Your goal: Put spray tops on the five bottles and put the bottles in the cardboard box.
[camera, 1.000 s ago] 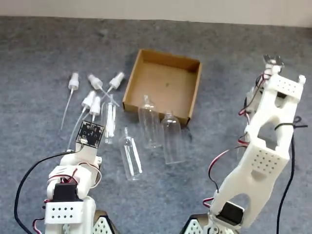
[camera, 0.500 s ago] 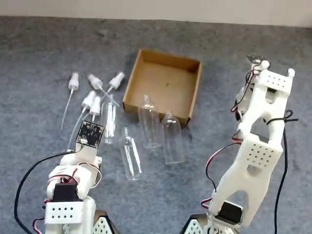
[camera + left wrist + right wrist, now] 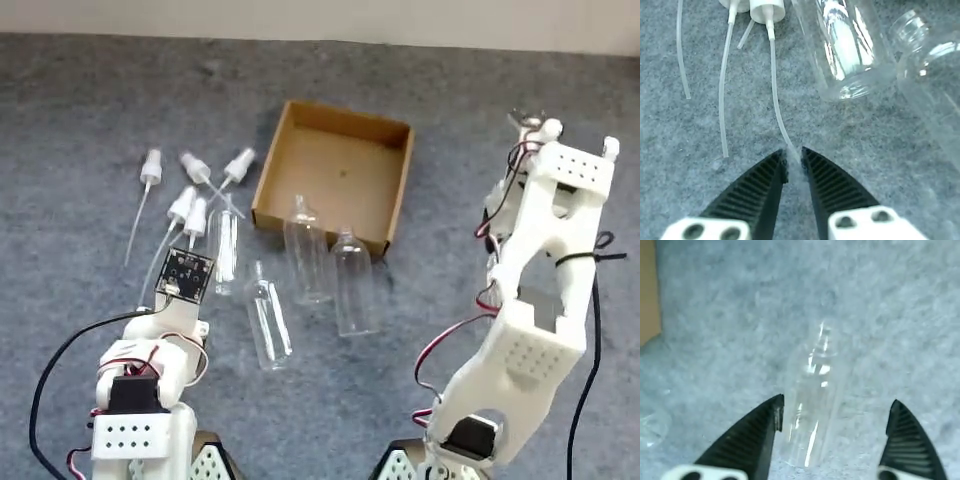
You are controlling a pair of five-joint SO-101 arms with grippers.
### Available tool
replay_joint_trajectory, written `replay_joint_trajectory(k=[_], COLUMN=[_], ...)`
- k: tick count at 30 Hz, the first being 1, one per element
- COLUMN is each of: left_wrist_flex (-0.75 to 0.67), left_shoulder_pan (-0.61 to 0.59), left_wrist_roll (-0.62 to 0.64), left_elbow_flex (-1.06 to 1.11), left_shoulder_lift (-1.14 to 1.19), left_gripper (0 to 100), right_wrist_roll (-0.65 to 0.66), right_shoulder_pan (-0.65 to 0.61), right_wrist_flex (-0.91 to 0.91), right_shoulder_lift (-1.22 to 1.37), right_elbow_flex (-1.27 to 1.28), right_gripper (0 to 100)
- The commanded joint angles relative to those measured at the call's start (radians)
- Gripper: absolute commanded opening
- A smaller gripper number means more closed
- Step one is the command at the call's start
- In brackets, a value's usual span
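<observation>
The right hand (image 3: pixel 837 400) gapes wide, gripping nothing. A clear bottle (image 3: pixel 814 405), its outline faint, lies on the surface (image 3: pixel 900 300) in line with the gap.

Grey felt table (image 3: pixel 80 100) is carrying an open box (image 3: pixel 270 165). Five spray tops (image 3: pixel 195 165) are lying to its left, and four clear bottles (image 3: pixel 268 320) are lying on their sides just before it. A further bottle (image 3: pixel 812 405) is lying on bare felt.
</observation>
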Motion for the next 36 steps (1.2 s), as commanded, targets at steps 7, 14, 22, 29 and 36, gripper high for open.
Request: replay_joint_trajectory(k=[7,14,22,29,36], left_wrist_flex=[0.005,0.005,0.005,0.005,0.005], left_shoulder_pan=[-0.010,-0.010,-0.010,-0.010,-0.010], left_wrist_roll=[0.006,0.006,0.006,0.006,0.006], left_elbow_flex=[0.027,0.027,0.027,0.027,0.027], left_shoulder_lift=[-0.007,-0.007,-0.007,-0.007,-0.008], left_gripper=[1,1,1,1,1], right_wrist_roll=[-0.060,-0.063,-0.066,-0.060,0.044], right_shoulder_pan=[-0.025,-0.019,-0.015,-0.010,-0.036], right_wrist_flex=[-0.360,-0.397,-0.435,-0.435,-0.252], right_shoulder_lift=[-0.150,-0.147,-0.147,-0.157,-0.159], right_elbow_flex=[0.443,0.446,0.424,0.418,0.317], right_gripper=[27.5,27.2,14.2,1.6,0.3])
